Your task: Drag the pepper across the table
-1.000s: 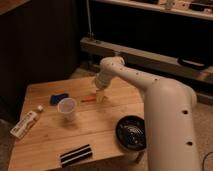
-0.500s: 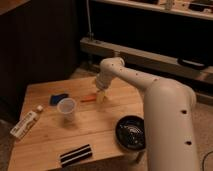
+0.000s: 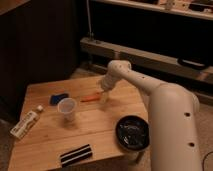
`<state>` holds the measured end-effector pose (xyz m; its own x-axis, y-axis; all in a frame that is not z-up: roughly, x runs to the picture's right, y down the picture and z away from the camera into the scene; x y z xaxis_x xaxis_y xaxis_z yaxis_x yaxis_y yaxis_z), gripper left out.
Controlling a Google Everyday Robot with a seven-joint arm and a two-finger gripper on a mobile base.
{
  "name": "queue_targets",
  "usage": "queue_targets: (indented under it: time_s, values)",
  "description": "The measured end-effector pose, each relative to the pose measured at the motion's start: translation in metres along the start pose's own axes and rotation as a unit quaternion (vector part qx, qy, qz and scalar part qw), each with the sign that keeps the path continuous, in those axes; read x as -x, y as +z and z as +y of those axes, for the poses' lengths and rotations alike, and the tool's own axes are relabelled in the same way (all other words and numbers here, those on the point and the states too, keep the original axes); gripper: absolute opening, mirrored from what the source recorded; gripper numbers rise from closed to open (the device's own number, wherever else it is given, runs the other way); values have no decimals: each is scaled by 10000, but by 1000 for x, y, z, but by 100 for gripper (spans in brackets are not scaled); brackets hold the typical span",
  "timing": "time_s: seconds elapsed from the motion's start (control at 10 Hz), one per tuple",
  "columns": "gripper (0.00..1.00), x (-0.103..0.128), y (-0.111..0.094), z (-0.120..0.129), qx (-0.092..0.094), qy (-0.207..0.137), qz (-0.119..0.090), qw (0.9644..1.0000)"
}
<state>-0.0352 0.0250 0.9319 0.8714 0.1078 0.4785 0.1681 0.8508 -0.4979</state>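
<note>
The pepper (image 3: 90, 98) is a small slender orange-red piece lying flat near the middle of the light wooden table (image 3: 50, 140). My white arm reaches in from the right and bends down over the far part of the table. The gripper (image 3: 104, 97) hangs at the pepper's right end, above the tabletop, and I cannot tell whether it is touching the pepper. Its jaws stand open, and I cannot tell whether the pepper's tip lies between them.
A clear plastic cup (image 3: 67, 109) stands left of the pepper, with a blue cloth-like piece (image 3: 59, 99) behind it. A white tube (image 3: 26, 124) lies at the left edge. A black bowl (image 3: 132, 133) sits front right, a black-and-white striped strip (image 3: 76, 155) at the front edge.
</note>
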Motion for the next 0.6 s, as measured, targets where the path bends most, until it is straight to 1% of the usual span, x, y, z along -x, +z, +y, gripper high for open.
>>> queue_targets:
  time_s: [0.2, 0.4, 0.5, 0.6]
  values:
    - [80, 0, 8, 2, 65, 17, -84, 9999]
    - [80, -2, 9, 3, 95, 70, -117, 9999]
    - [76, 0, 11, 1, 120, 90, -133, 9998]
    - [67, 3, 12, 0, 133, 92, -139, 9998]
